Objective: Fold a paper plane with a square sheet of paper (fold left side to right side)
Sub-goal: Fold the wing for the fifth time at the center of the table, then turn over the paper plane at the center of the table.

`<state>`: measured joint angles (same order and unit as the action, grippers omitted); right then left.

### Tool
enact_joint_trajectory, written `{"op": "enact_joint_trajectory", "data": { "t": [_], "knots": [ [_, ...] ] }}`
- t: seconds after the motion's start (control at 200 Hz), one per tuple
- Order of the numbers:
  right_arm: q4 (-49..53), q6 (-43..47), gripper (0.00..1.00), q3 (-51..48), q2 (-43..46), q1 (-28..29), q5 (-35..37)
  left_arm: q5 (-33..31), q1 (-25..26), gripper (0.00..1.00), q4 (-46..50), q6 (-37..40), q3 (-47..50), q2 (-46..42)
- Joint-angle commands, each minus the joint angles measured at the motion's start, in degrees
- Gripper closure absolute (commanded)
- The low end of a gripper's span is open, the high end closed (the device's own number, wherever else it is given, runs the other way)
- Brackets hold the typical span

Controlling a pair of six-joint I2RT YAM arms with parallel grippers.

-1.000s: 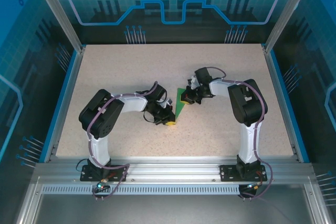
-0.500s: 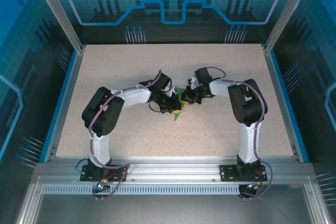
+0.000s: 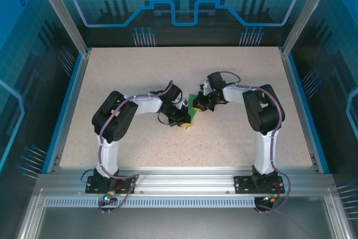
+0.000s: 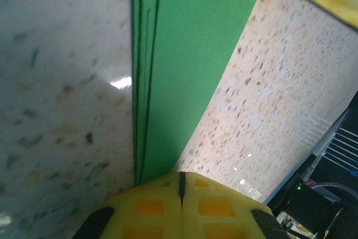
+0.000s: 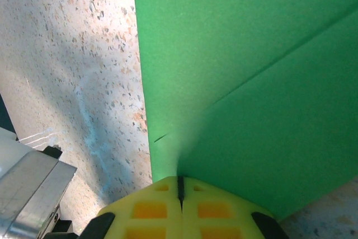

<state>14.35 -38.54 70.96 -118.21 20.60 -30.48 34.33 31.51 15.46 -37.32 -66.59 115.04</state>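
Speckled tabletop point(image 3: 140, 71), green paper point(image 5: 235, 54) (folded layers)

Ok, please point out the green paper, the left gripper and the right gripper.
green paper point(image 5: 240, 54), right wrist view, flat face
left gripper point(image 4: 181, 186), left wrist view, seam between its yellow fingertips
right gripper point(image 5: 180, 187), right wrist view, seam between its yellow fingertips

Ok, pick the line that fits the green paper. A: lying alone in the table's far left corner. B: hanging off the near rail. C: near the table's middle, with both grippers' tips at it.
C: the green paper lies mid-table, and each wrist view has it right at the shut tips of the left gripper and the right gripper.
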Motion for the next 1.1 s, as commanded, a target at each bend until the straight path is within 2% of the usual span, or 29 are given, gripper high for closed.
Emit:
{"op": "enact_joint_trajectory", "data": {
  "t": [0.0, 0.185, 0.335, 0.465, 0.515, 0.72, 0.765, 0.825, 0.96, 1.095],
  "knots": [
    [3.8, 1.1, 0.98, -0.1, -3.1, 0.4, 5.3, -0.1, 0.1, 0.97, 4.9, 0.8, 4.4, -1.8],
    [4.3, 1.9, 0.98, 1.7, -3.0, 0.1, 5.0, 0.1, 0.4, 0.97, 3.9, 0.1, 7.7, -4.6],
    [4.6, 3.5, 0.95, 4.8, -0.9, -0.3, 4.7, -2.3, 0.2, 0.97, 4.5, 0.7, 7.7, -8.1],
    [6.9, 5.7, 0.87, 7.6, 3.8, -0.7, 7.7, -8.3, -0.3, 0.93, 6.9, 2.7, 6.1, -12.9],
    [8.5, 6.3, 0.79, 8.1, 5.9, -0.6, 9.7, -11.1, -0.5, 0.9, 6.9, 3.3, 6.2, -15.1],
    [14.4, 2.7, 0.47, 5.7, 13.5, 1.0, 20.0, -22.5, -1.6, 0.67, 7.0, 5.3, 5.6, -21.9],
    [15.4, 1.0, 0.4, 5.3, 13.9, 1.8, 21.1, -24.9, -1.9, 0.6, 7.2, 5.6, 5.3, -23.1],
    [15.9, -1.8, 0.32, 5.1, 14.0, 3.0, 21.6, -27.1, -2.1, 0.55, 7.0, 6.1, 5.0, -24.4],
    [20.3, -7.8, 0.28, 8.9, 10.4, 6.3, 25.3, -31.7, -2.6, 0.35, 6.7, 6.6, 4.9, -27.0],
    [29.1, -12.1, 0.26, 17.2, 4.4, 9.1, 30.7, -33.8, -2.9, 0.28, 6.9, 6.4, 5.8, -28.8]
  ]
}}
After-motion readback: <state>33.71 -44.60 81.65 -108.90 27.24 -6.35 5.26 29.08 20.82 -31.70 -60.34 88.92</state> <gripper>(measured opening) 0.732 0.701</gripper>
